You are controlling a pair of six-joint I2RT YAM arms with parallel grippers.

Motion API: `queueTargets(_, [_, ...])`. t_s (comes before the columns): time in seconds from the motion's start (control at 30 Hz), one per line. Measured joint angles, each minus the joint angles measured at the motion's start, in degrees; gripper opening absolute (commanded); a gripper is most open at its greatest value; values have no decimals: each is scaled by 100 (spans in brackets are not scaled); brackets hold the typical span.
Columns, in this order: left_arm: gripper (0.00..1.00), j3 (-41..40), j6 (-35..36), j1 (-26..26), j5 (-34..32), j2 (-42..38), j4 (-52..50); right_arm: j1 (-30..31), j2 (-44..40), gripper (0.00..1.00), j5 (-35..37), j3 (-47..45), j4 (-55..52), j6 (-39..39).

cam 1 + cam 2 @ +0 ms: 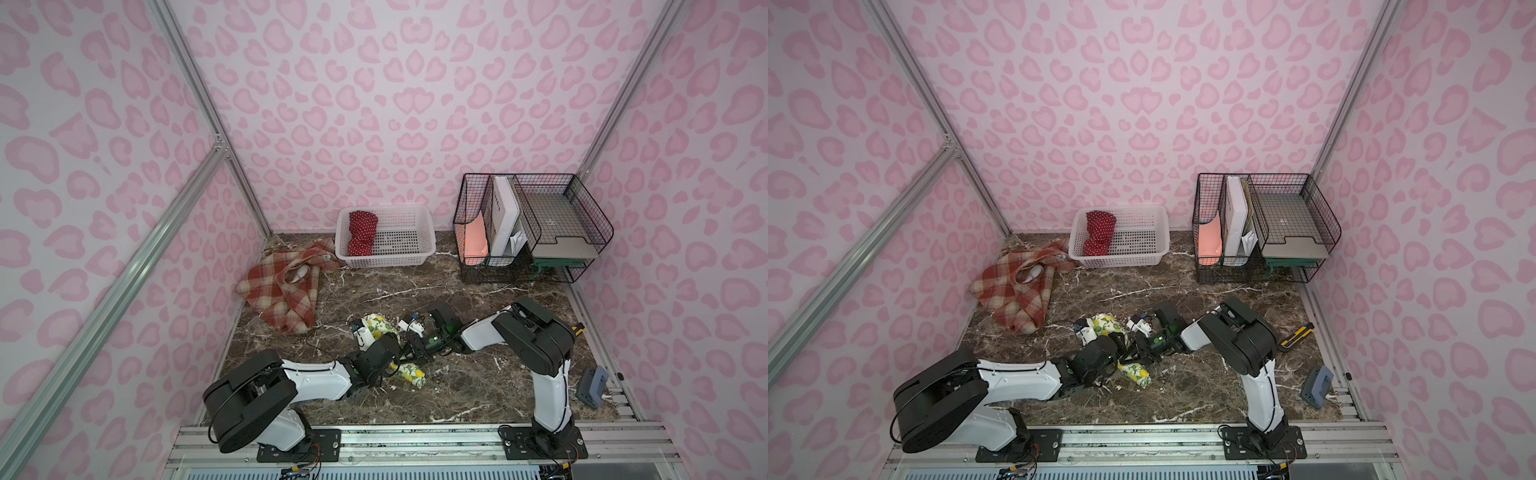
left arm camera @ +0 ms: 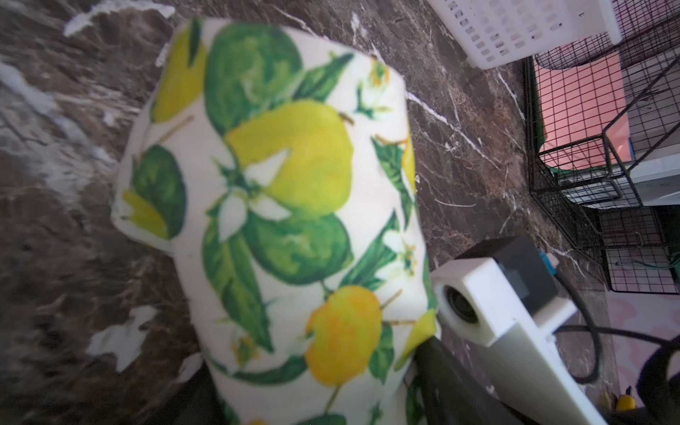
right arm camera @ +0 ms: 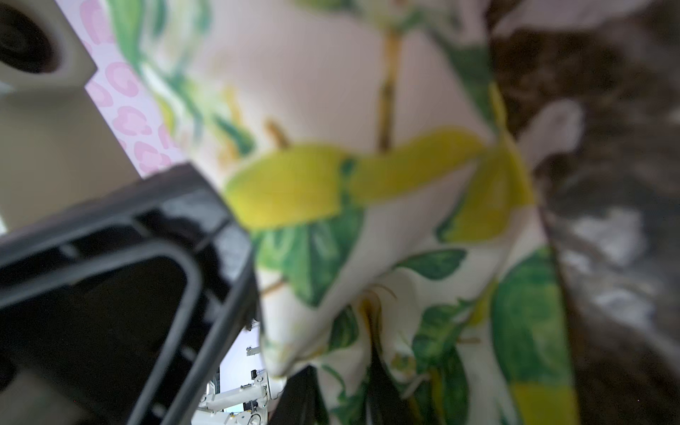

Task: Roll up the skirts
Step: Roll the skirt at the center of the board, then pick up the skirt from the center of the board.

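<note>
Faint marks on the white file box (image 1: 505, 216) are too small to read; no other writing is legible.

Top pair high; wrists near skirt (image 2: 279, 206)

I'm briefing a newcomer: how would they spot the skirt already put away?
Against the back wall stands a white plastic lattice basket. Inside, at its left end, lies a bundled cloth skirt. Only it is red with small white dots.

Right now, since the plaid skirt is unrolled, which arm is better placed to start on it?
Left, probably. The plaid skirt lies on the left arm's side, while the right gripper is pinching the lemon skirt and would have to cross over.
</note>
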Motion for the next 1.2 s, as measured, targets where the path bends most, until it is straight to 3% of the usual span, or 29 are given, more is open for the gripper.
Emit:
queueTargets(0.07, [60,4,-20,0,-46,109,138,-31,-13,0,22,-17,9,0])
queueTargets(0.33, [7,83,-61,-4,-105,389,214,-96,-105,0,87,-85,11,0])
queueTargets(0.4, [0,125,-26,-4,-81,393,216,-109,-166,0,149,-114,-31,-2])
queueTargets(0.47, [0,168,92,0,-39,337,190,-116,-254,6,227,-131,-131,-35])
queueTargets(0.73, [0,420,841,522,1056,144,-223,-175,-905,53,706,-208,-713,-402])
queueTargets(0.97, [0,590,1287,688,1530,385,-129,-450,-1657,65,1080,-527,-1200,-625])
queueTargets(1.2, [0,1062,1814,765,1784,321,-944,-1412,-3536,67,2006,-651,-2363,-1283])
